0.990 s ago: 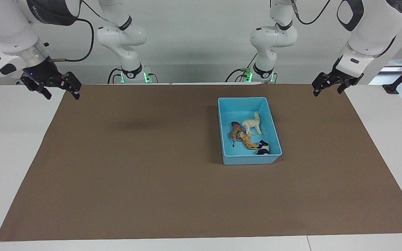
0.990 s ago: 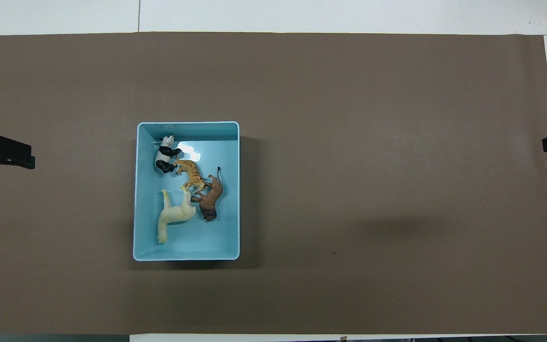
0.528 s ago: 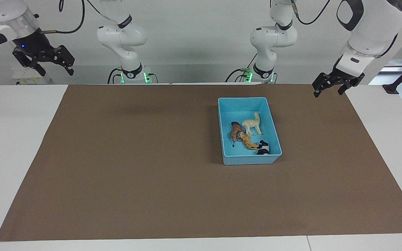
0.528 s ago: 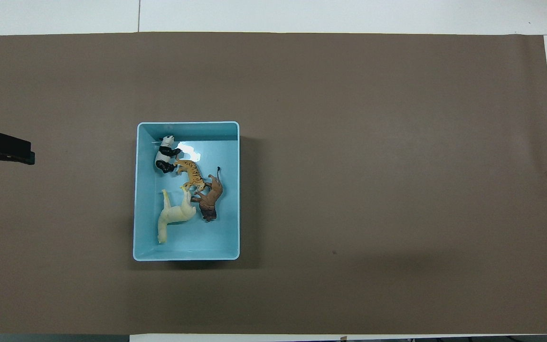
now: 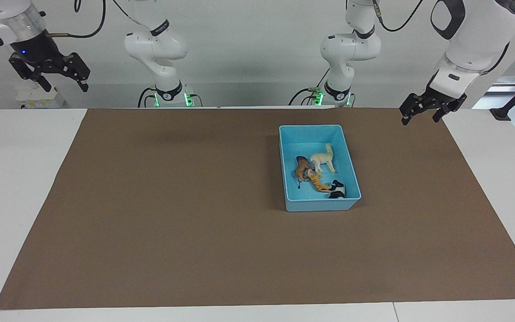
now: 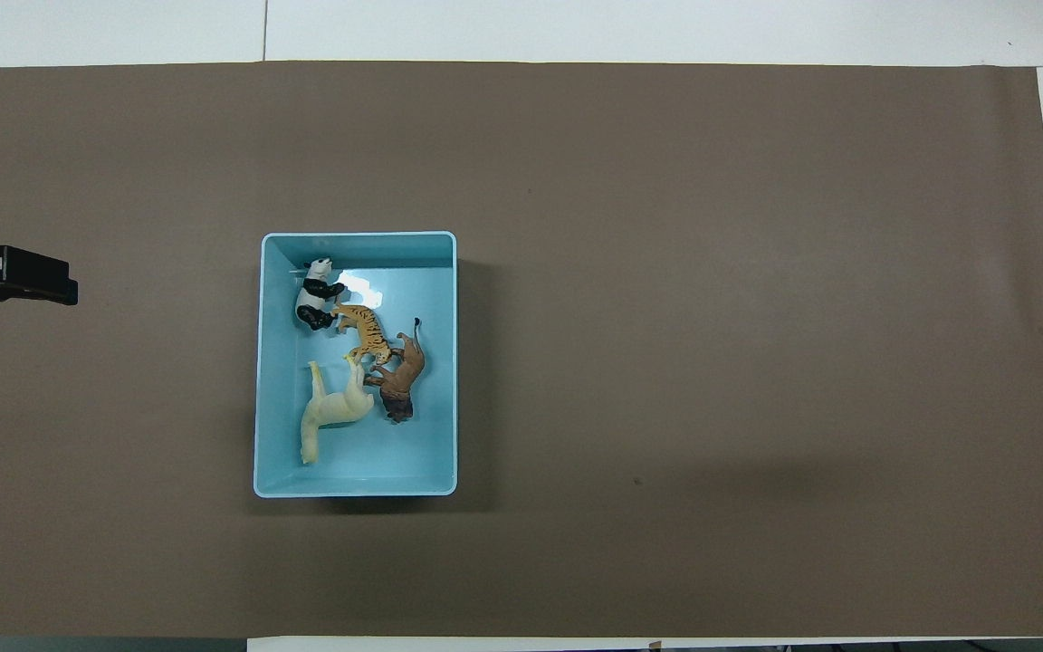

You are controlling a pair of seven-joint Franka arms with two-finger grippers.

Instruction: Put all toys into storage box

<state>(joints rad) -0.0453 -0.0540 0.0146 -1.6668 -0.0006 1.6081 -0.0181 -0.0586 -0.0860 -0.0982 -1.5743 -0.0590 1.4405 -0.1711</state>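
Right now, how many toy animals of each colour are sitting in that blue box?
Orange striped: 1, the tiger
Cream-white: 1, the horse
Brown: 1, the lion
Black-and-white: 1, the panda
Total: 4 toys, all inside the storage box. None lie on the brown mat.

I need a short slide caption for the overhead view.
All four toys lie inside the storage box: panda, tiger, lion, horse.

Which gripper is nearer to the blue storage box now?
Left. The left gripper hangs over the mat's edge at the storage box's end; the right gripper is raised past the other end.
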